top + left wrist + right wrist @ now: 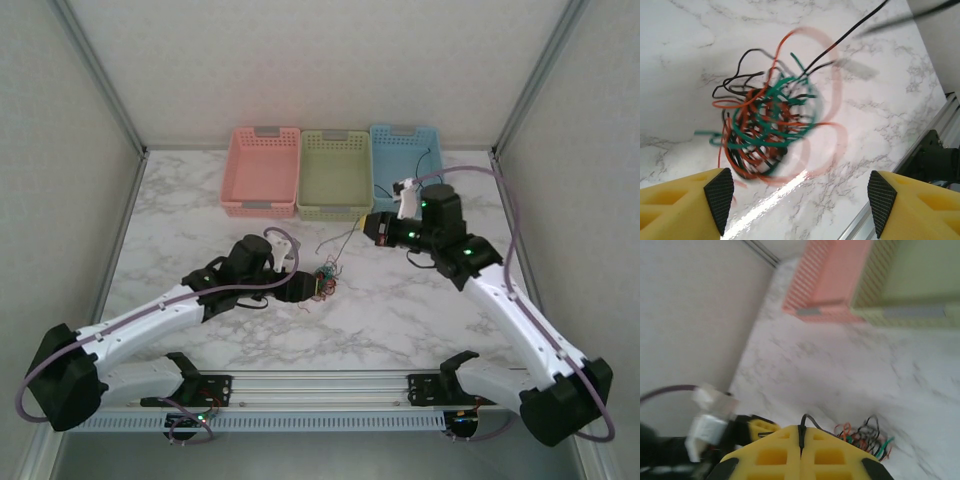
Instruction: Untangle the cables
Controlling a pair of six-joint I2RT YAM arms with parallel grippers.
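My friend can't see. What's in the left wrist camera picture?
A tangled ball of black, red-orange and green cables lies on a marble table. The left gripper is open at the picture's bottom edge.

Lighting: bright, even, soft shadows
Glare: white streak on table (785, 192), left wrist view
Blur: cables (765, 125) smeared; right wrist view soft
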